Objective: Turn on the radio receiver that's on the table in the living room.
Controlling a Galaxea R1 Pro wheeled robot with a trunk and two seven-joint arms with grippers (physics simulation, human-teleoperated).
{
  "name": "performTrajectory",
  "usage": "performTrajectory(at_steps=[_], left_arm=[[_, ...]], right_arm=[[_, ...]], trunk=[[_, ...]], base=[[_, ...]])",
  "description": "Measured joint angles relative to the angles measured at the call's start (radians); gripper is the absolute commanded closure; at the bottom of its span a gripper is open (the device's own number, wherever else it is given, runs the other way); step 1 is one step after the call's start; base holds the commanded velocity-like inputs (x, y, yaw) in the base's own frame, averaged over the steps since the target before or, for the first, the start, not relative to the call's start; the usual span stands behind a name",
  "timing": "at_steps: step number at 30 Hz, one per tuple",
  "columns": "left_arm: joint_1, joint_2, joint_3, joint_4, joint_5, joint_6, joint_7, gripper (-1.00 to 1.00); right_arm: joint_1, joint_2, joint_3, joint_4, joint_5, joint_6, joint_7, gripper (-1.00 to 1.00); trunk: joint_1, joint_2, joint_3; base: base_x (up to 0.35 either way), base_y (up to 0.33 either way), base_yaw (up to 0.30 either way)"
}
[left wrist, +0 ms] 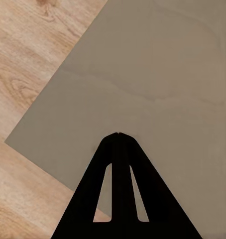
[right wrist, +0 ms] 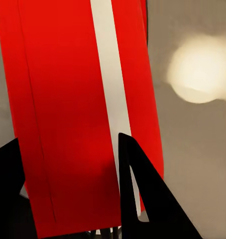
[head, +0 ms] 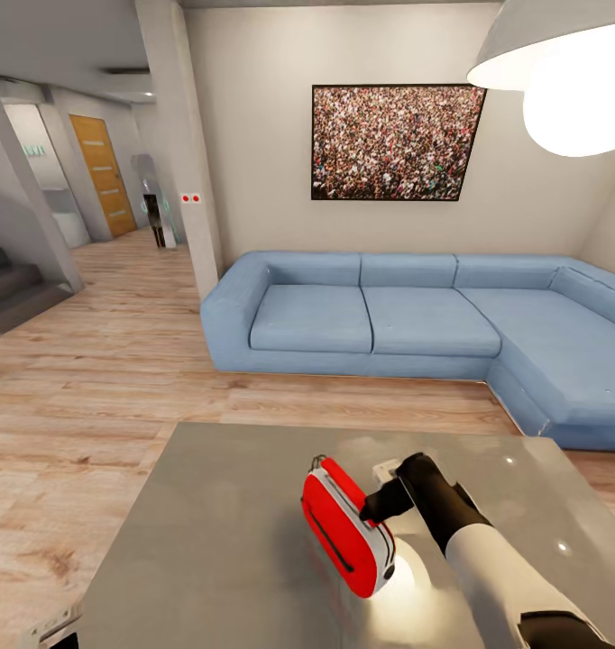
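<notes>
The right gripper (right wrist: 73, 184) has open jaws straddling the radio receiver (head: 346, 527), which stands lengthwise on the surface (head: 208, 541); the left gripper (left wrist: 118, 137), jaws closed, hangs well apart.

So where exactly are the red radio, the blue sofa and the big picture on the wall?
radio (head: 344, 527): head view, on its red front face.
sofa (head: 429, 320): head view, on the middle seat cushion.
picture (head: 393, 141): head view, on the middle of the crowd image.

Sofa: a blue L-shaped sofa (head: 407, 324) is set against the beige wall.
Picture: a framed crowd picture (head: 393, 141) is hung above it.
Lamp: a lit pendant lamp (head: 560, 63) is seen overhead.
Door: an orange door (head: 103, 174) is seen down the hallway.
Stairs: grey stairs (head: 5, 288) are seen beside the hallway.
</notes>
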Motion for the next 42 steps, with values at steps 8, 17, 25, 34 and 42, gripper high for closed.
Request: performTrajectory(at_steps=[8, 17, 25, 34, 42], left_arm=[[0.000, 0.002, 0.001, 0.000, 0.000, 0.000, 0.000, 1.00], [0.000, 0.003, 0.001, 0.000, 0.000, 0.000, 0.000, 1.00], [0.000, 0.004, 0.001, 0.000, 0.000, 0.000, 0.000, 1.00], [0.000, 0.004, 0.001, 0.000, 0.000, 0.000, 0.000, 1.00], [0.000, 0.004, 0.001, 0.000, 0.000, -0.001, 0.000, 1.00]], right_arm=[[0.000, 0.000, -0.004, 0.017, 0.001, -0.025, 0.000, 1.00], [0.000, 0.000, -0.007, 0.072, -0.003, -0.175, 0.000, 1.00], [0.000, 0.000, -0.008, 0.089, -0.003, -0.198, 0.001, 1.00], [0.000, 0.000, -0.009, 0.091, -0.003, -0.198, 0.002, 1.00], [0.000, 0.000, -0.008, 0.091, -0.003, -0.192, -0.001, 1.00]], trunk=[[0.000, 0.000, 0.000], [0.000, 0.000, 0.000], [0.000, 0.000, 0.000], [0.000, 0.000, 0.000], [0.000, 0.000, 0.000]], base=[[0.000, 0.000, 0.000], [0.000, 0.000, 0.000], [0.000, 0.000, 0.000], [0.000, 0.000, 0.000], [0.000, 0.000, 0.000]])
